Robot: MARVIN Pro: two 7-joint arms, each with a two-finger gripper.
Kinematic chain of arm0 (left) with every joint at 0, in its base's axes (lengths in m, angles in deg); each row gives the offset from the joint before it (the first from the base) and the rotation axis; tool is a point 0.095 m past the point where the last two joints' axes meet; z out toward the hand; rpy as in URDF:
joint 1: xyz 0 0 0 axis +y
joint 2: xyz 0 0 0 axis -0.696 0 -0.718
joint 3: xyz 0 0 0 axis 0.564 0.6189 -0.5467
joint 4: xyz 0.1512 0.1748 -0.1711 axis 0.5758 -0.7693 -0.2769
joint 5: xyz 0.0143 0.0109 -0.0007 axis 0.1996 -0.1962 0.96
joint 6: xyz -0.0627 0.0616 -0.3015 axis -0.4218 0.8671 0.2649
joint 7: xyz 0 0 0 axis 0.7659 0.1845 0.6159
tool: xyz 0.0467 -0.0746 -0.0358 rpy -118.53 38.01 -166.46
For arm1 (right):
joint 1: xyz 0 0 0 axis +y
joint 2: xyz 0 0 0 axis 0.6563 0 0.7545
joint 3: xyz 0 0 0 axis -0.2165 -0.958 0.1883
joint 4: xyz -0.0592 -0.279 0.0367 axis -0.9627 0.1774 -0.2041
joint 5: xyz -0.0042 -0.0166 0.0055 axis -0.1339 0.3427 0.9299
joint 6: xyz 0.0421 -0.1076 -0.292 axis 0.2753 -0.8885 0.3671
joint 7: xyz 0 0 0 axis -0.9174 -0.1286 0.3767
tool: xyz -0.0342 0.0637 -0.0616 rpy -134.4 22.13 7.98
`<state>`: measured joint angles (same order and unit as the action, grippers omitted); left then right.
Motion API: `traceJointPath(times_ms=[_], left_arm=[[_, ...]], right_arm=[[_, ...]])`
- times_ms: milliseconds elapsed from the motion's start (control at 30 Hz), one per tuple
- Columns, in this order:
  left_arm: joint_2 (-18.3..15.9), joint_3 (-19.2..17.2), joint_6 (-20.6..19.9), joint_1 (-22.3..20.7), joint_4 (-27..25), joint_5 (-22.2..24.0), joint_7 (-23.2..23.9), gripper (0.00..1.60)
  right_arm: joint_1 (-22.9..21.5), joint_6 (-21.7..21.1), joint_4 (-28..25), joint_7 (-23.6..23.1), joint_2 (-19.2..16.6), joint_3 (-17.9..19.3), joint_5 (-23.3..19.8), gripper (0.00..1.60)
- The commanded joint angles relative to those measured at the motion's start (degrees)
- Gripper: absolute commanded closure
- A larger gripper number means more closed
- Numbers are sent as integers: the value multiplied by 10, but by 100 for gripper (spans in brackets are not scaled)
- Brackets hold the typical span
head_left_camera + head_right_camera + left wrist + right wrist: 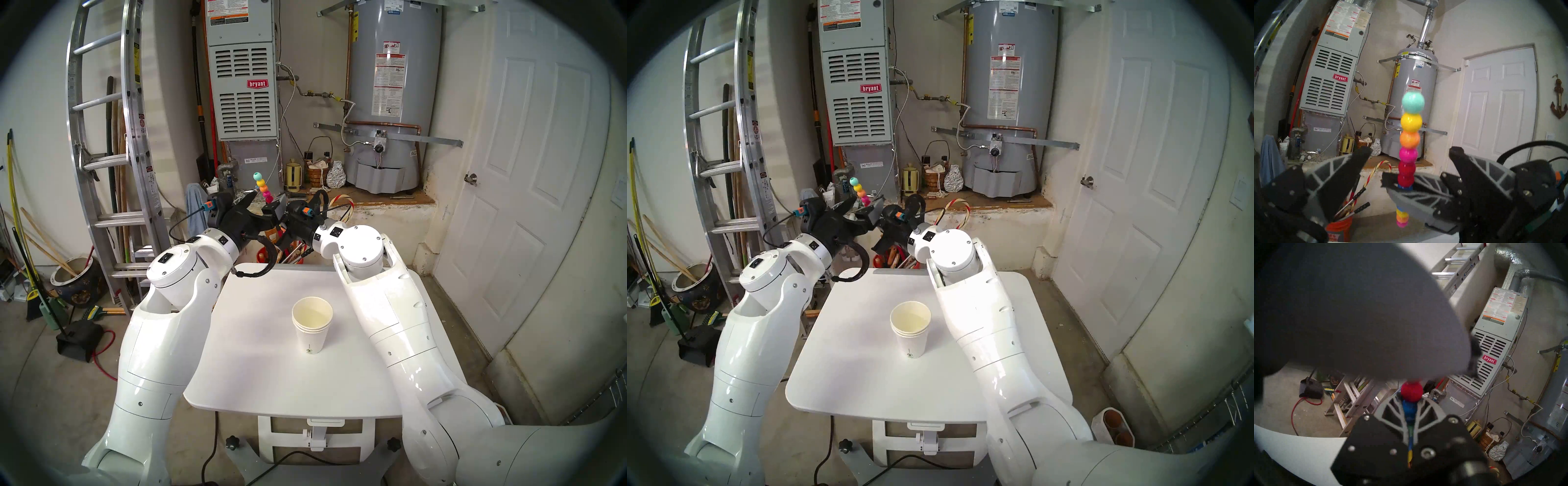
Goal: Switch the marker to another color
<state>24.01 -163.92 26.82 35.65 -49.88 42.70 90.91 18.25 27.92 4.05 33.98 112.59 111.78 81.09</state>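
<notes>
While the right claw (pixel 1400 185) clamps the marker (pixel 1409 140) upright above the bench (pixel 271 373) at its blue segment, the left claw (pixel 1409 152) stands released around the upper beads, likely readying a segment swap.

Stack of white paper cups (pixel 312 325) sits mid-table on the white tray table (pixel 258 339); grey water heater (pixel 390 85) stands way behind it.

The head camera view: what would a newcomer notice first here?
The rainbow bead marker stands upright in the air beyond the table, pinched by the right claw, with the left claw open around it. Nearer, a stack of paper cups sits alone on the table.
</notes>
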Motion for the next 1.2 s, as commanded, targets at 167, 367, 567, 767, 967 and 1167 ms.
traceJointPath(times_ms=[167, 367, 567, 767, 967, 1167], left_arm=[[17, -12, 20, -16, -15, 2, -22, 0], [20, -42, 22, -7, -40, 29, -18, 0], [16, -60, 24, 10, -57, 37, -17, 0], [17, -80, 40, 21, -54, 25, -28, 0], [14, -83, 50, 32, -41, 3, -41, 0], [12, -91, 53, 42, -28, -7, -49, 0]], right_arm=[[-9, 13, -8, 15, 17, 0, -8, 160], [-6, 19, 3, 25, 10, 1, -1, 160], [-11, 23, 18, 53, 8, 19, 1, 160], [5, 3, -4, 49, 21, 72, -56, 160], [23, -20, -66, 29, 31, 118, -118, 160], [29, -20, -96, -3, 33, 149, -180, 160]])
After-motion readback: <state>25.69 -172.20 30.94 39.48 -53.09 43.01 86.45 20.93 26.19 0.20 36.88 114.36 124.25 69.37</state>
